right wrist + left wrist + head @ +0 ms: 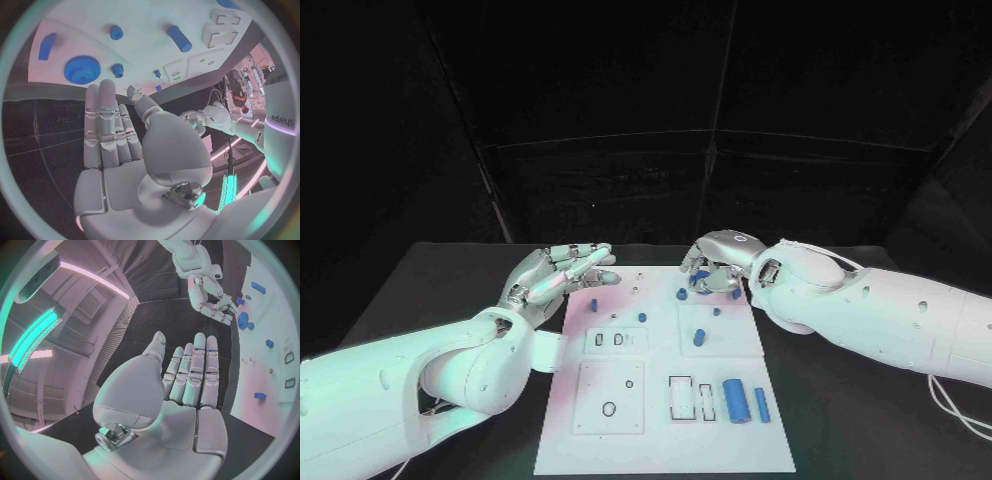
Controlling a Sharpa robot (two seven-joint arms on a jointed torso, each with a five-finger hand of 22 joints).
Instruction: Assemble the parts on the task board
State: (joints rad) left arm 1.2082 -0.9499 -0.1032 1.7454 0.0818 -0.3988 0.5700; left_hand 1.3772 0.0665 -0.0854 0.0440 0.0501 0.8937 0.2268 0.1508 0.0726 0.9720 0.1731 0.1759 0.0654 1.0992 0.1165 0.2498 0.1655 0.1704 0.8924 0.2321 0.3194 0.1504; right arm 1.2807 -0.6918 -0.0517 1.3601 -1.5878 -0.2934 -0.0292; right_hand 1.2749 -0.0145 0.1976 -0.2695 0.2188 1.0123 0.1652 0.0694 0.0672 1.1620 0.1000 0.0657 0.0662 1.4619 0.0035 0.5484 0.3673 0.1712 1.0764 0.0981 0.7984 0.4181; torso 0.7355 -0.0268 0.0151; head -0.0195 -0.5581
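Observation:
The white task board (661, 440) lies in the middle of the black table. My left hand (560, 272) hovers at the board's far left corner, fingers straight and apart, holding nothing (187, 375). My right hand (711, 265) hangs over the board's far edge, palm empty (112, 130). Just beyond its fingertips a large blue gear (81, 69) sits on the board beside a small blue gear (117, 70). Blue pegs (700, 338) stand further along the board. A thick blue cylinder (734, 400) and a thinner one (762, 404) lie at the near right.
Rectangular slots (682, 398) and small holes (610, 409) mark the board's near half. Black table (444, 290) surrounds the board on both sides. A dark backdrop rises behind the table's far edge.

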